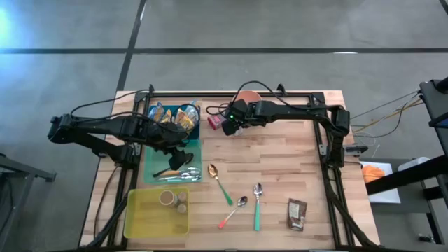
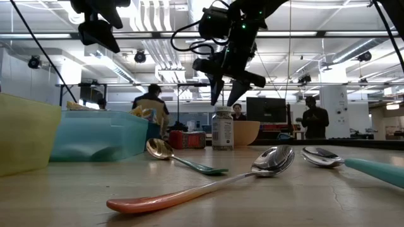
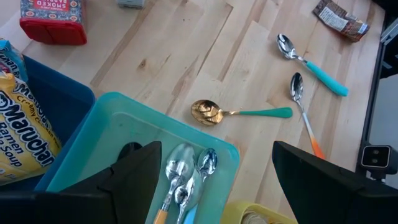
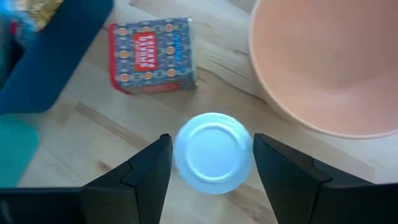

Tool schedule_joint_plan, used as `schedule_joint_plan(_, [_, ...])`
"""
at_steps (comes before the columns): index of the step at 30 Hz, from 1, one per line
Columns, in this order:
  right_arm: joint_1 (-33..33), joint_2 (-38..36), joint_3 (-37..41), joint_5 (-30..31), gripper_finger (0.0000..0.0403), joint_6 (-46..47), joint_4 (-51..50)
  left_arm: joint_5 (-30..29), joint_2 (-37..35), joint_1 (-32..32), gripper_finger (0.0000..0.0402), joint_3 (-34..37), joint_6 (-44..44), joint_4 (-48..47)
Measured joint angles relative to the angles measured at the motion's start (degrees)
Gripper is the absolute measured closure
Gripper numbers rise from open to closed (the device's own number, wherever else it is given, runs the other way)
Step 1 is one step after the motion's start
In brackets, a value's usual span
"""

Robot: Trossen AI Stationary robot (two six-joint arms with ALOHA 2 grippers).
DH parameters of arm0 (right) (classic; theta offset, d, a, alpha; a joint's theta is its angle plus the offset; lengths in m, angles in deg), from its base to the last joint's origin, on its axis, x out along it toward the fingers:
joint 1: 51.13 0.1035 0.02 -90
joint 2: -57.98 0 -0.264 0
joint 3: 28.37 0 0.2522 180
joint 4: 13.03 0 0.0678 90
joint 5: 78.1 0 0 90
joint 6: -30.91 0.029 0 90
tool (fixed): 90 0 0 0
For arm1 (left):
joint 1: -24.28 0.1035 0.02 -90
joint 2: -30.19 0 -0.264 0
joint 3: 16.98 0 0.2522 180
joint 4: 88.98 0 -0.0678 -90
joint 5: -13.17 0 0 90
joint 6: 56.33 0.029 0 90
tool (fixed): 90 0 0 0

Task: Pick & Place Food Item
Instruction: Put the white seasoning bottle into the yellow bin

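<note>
A small jar point(image 2: 222, 129) with a white lid point(image 4: 213, 152) stands upright on the table near the far edge. It is between a red box point(image 4: 152, 55) and a peach bowl point(image 4: 329, 62). My right gripper point(image 2: 222, 89) hangs open just above the jar. In the right wrist view its fingers stand on either side of the lid, and the low view shows their tips clear of it. My left gripper point(image 1: 183, 159) waits open above the teal tray point(image 1: 157, 157), which holds several spoons point(image 3: 186, 177). It touches nothing.
A dark blue bin point(image 1: 175, 115) with ramen packets sits beside the teal tray, and a yellow bin point(image 1: 140, 217) stands at the near left. Three spoons point(image 1: 220, 183) point(image 1: 234, 210) point(image 1: 257, 206) and a brown snack packet point(image 1: 297, 213) lie on the near half.
</note>
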Motion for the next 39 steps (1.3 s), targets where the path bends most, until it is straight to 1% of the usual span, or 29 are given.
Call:
schedule_joint_plan(14, [0.29, 0.13, 0.00, -0.63, 0.0181, -1.33, 2.33, 0.02, 0.00, 0.04, 0.0089, 0.02, 0.15, -0.02])
schedule_joint_plan(26, [-0.11, 0.13, 0.07, -0.70, 0.0181, -2.15, 2.29, 0.64, 0.00, 0.02, 0.0090, 0.02, 0.15, -0.22])
schedule_joint_plan(32, [-0.97, 0.13, 0.07, -3.67, 0.0181, -3.61, 2.29, 1.11, 0.00, 0.02, 0.0090, 0.03, 0.15, -0.31])
schedule_joint_plan(39, [-1.13, 0.04, 0.09, -1.95, 0.0181, -3.64, 2.29, 1.11, 0.00, 0.02, 0.0090, 0.04, 0.15, -0.73])
